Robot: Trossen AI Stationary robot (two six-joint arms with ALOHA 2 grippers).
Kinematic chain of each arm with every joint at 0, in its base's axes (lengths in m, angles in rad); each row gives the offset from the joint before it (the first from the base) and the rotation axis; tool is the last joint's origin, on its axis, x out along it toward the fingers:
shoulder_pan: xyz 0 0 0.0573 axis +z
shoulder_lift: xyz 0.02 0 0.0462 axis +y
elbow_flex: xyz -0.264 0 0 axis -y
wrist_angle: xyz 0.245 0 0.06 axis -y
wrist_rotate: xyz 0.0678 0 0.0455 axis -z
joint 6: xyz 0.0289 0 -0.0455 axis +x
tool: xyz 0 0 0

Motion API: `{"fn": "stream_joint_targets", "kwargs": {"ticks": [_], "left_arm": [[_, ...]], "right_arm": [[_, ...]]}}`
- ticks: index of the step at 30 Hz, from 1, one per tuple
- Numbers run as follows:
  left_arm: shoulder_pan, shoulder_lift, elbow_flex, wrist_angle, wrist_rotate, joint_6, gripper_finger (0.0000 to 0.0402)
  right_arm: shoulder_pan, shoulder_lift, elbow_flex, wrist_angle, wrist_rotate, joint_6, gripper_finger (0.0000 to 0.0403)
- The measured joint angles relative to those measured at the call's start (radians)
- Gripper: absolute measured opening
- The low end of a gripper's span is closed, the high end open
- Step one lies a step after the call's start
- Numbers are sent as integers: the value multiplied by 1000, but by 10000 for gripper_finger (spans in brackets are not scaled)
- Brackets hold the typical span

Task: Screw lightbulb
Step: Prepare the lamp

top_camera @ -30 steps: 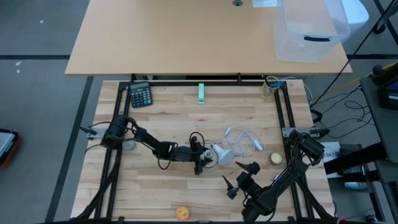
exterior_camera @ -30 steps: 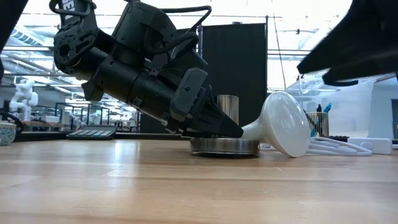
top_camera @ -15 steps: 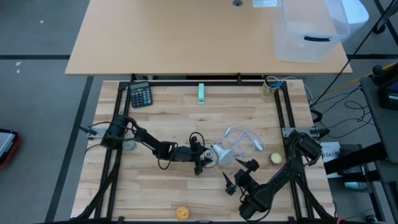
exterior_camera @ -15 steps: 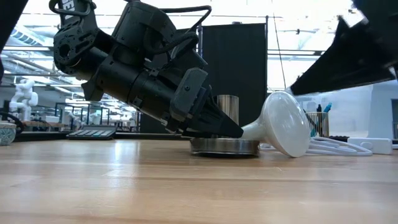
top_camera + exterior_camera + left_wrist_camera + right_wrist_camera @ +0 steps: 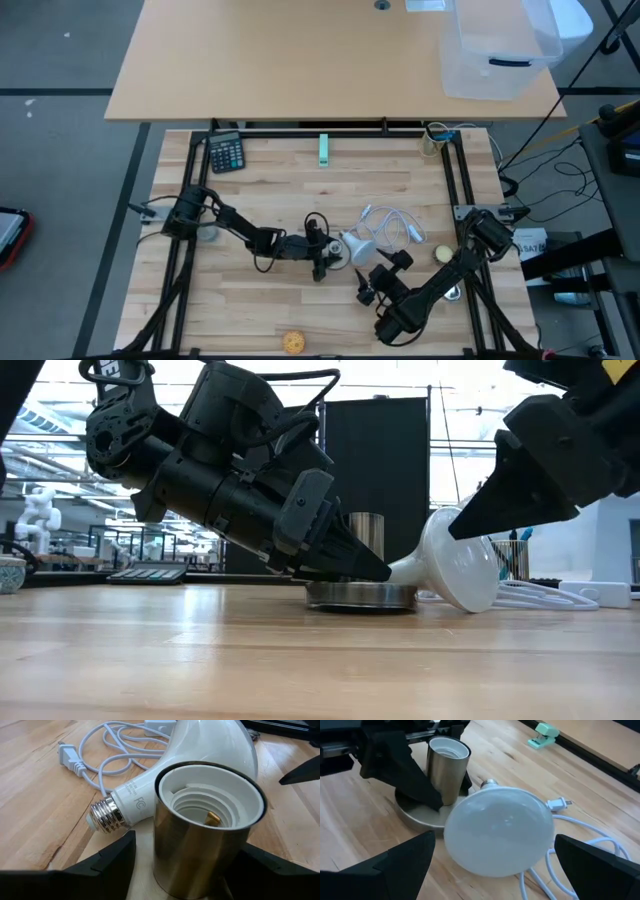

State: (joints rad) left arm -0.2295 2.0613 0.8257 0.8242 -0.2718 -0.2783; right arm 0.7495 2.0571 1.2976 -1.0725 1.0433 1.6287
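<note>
The white lightbulb (image 5: 357, 248) lies on its side on the wood table. Its globe (image 5: 497, 830) rests on the table and its screw base (image 5: 102, 815) points at the lamp socket. The socket (image 5: 205, 835), a metal barrel on a round disc base (image 5: 420, 820), stands upright mid-table. My left gripper (image 5: 322, 250) reaches in from the table's left, slanting down, and is shut on the barrel. My right gripper (image 5: 380, 272) hovers open just near of the bulb, its fingers wide apart, the globe ahead between them, touching nothing. My left gripper holds the socket's metal barrel low down (image 5: 165, 875), just above the disc base, one finger on each side. The fingers (image 5: 350, 560) come from the table's left, slanting down, their tips over the disc. The socket stands upright on the table, mouth up.
A white cord with a plug (image 5: 395, 228) lies coiled behind the bulb. A yellowish ball (image 5: 443, 254) sits to the right and an orange ball (image 5: 292, 342) at the near edge. A calculator (image 5: 226, 153) and a green clip-like item (image 5: 324, 150) sit at the far edge.
My right gripper has moved toward the table's left and far side, nearing the bulb's globe. It has rolled a little and sunk slightly, and its fingers stay wide apart. The bulb and the socket have not moved.
</note>
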Motion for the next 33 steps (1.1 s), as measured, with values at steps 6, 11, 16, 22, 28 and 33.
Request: {"fn": "stream_joint_targets", "kwargs": {"ticks": [6, 11, 16, 22, 28, 33], "left_arm": [[0, 0, 0, 0, 0, 0, 267], [0, 0, 0, 0, 0, 0, 267], [0, 0, 0, 0, 0, 0, 267], [0, 0, 0, 0, 0, 0, 267], [0, 0, 0, 0, 0, 0, 267], [0, 0, 0, 0, 0, 0, 267]], "right_arm": [[-18, 0, 0, 13, -4, -44, 400], [-36, 0, 0, 28, -27, -54, 400], [-51, -1, 0, 52, -30, -97, 400], [-58, -1, 0, 55, -37, -102, 400], [-58, -1, 0, 64, -51, -129, 400], [-36, -2, 0, 54, -54, -131, 400]]}}
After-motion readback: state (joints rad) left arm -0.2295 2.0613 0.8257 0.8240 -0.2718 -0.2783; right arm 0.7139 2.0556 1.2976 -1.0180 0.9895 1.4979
